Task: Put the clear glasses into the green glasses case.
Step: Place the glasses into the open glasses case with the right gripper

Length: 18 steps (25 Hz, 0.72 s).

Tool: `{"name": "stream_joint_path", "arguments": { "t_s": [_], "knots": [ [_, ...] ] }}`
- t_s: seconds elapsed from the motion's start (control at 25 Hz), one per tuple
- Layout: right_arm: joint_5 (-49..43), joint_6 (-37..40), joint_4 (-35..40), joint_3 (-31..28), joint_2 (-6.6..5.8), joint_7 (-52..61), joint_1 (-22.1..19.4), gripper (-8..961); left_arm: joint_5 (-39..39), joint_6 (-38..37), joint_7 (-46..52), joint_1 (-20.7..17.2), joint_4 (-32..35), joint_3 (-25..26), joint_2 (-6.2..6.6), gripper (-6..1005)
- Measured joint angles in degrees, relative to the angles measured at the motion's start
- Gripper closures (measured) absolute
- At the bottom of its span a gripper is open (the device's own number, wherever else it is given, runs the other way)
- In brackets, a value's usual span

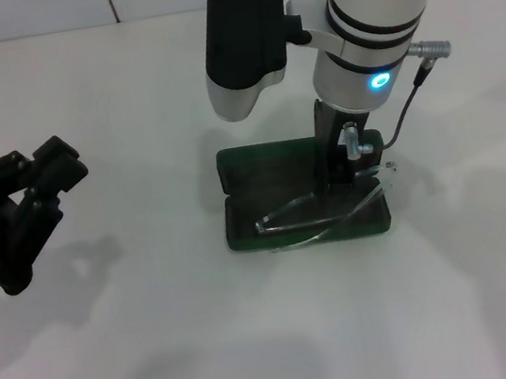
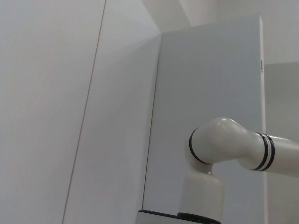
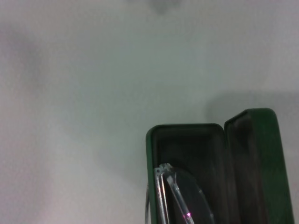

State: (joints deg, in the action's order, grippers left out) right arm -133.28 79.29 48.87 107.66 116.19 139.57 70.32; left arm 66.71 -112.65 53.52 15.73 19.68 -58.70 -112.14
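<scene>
The green glasses case (image 1: 264, 167) lies open in the middle of the table, lid flat toward the back. The clear glasses (image 1: 318, 206) rest slanted across its front tray: their left end is down inside, their right end is raised over the case's right rim, and one thin arm hangs over the front edge. My right gripper (image 1: 338, 175) reaches straight down onto the glasses near their right half, shut on them. In the right wrist view the clear lens (image 3: 187, 203) sits just above the dark lining of the case (image 3: 254, 122). My left gripper (image 1: 57, 167) is parked nearly closed at the far left.
The white table (image 1: 161, 337) has nothing else on it around the case. The right arm's white forearm and black camera housing (image 1: 240, 39) hang over the back of the case. The left wrist view shows only a wall and a white arm joint (image 2: 224, 144).
</scene>
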Motion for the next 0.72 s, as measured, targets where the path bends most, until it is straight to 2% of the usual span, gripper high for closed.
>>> {"name": "stream_joint_path", "arguments": {
  "t_s": [0.72],
  "knots": [
    [0.61,1.18,0.77,0.27,0.00,-0.02,-0.41,806,0.00,0.69,0.00,0.00,0.00,0.00,-0.04,863]
  ]
}}
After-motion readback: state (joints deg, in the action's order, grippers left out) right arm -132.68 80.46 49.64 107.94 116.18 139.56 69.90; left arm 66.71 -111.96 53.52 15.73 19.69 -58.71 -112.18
